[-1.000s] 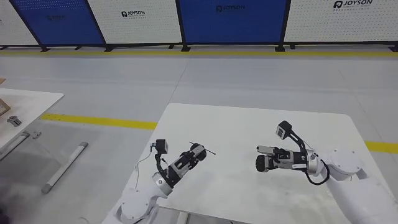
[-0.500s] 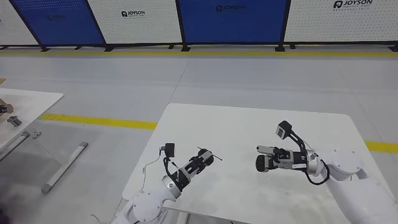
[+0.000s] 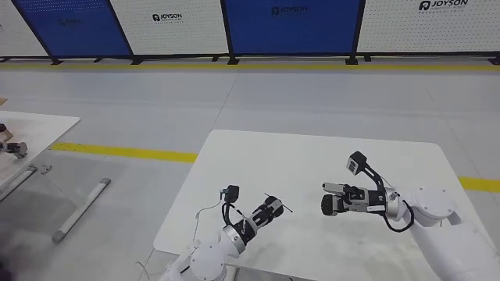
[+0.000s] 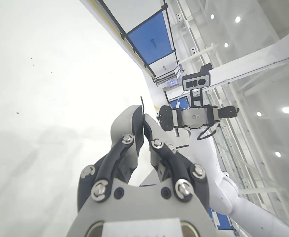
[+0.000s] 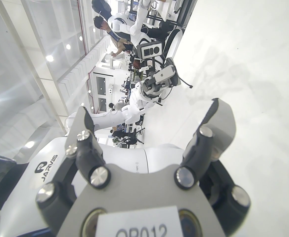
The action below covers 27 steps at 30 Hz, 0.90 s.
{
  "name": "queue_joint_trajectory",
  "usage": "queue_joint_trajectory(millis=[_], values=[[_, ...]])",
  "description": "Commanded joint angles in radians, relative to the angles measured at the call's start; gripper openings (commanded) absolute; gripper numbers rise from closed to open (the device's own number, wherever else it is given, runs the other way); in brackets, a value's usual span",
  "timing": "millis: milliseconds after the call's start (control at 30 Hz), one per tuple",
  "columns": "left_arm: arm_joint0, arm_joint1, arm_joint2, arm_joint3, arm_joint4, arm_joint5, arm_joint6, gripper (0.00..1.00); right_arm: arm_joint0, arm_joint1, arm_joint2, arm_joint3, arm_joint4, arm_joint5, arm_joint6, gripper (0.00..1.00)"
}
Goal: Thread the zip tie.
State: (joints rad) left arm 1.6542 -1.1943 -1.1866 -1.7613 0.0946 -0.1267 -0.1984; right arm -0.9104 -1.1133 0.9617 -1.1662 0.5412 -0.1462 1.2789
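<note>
1. Grey and black, the left claw (image 4: 143, 114) is squeezed shut on the zip tie (image 4: 142, 101). Its two tips press together, and the thin black strip is pinched between them.
2. A short bit of the zip tie pokes out past the tips. From above, the zip tie (image 3: 281, 204) looks like a thin dark line. One end points toward the other claw.
3. From above, the left claw (image 3: 273, 207) is over the white table (image 3: 312, 148), near the edge closest to the robot.
4. The right claw (image 5: 149, 109) is wide open, with its two fingers far apart. It holds nothing.
5. From above, the right claw (image 3: 326, 203) is also over the table. It faces the left claw, with a gap of bare table between them.
6. One second ago the left claw was farther out, near the table's left edge. It has since slid sideways toward the right claw, and the gap is smaller. It still holds the zip tie the same way.
7. The right claw has not moved at all.
</note>
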Motion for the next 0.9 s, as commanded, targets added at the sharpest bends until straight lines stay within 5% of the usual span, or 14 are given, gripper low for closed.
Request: queue_joint_trajectory(millis=[0,133,333,867], values=[[0.000,0.000,0.000,0.000,0.000,0.000,0.000,0.00,0.000,0.000,0.000,0.000,0.000,0.000,0.000,1.00],[-0.001,-0.001,0.006,-0.004,-0.007,0.000,-0.006,0.00,0.000,0.000,0.000,0.000,0.000,0.000,0.000,1.00],[0.030,0.002,-0.010,-0.036,-0.093,-0.092,-0.018,0.00,0.000,0.000,0.000,0.000,0.000,0.000,0.000,1.00],[0.047,0.008,-0.029,-0.051,-0.098,-0.079,-0.034,0.00,0.000,0.000,0.000,0.000,0.000,0.000,0.000,1.00]])
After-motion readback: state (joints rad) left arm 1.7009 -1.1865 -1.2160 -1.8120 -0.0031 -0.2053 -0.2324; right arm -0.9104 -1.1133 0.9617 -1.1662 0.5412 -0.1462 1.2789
